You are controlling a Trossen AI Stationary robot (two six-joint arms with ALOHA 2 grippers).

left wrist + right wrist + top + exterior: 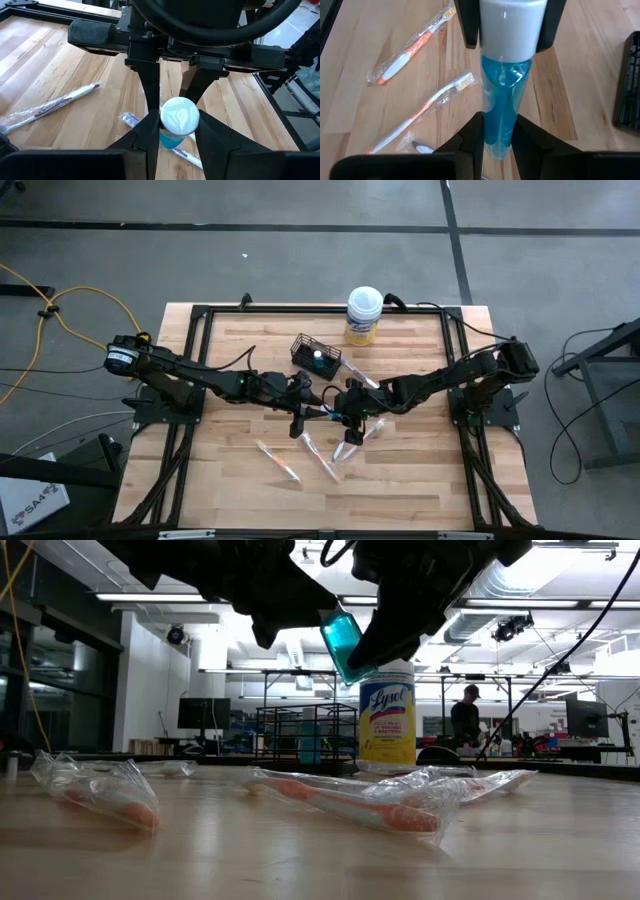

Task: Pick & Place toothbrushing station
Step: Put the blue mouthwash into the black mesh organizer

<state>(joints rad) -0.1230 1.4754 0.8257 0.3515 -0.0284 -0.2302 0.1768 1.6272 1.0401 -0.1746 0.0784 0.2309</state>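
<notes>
Blue tube [501,100] held mid-air between both grippers. Right gripper [497,132] fingers clamp tail end; left gripper [178,131] fingers narrow, flanking white cap [179,116]. Tube's long axis spans both; mesh basket [314,354] just beyond.

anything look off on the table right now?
Yes: the right gripper grips one small teal tube with a white cap in mid-air, the left gripper still part open around the cap, the right gripper at the tail. Wrapped toothbrushes lie scattered, outside the black wire-mesh basket.
</notes>
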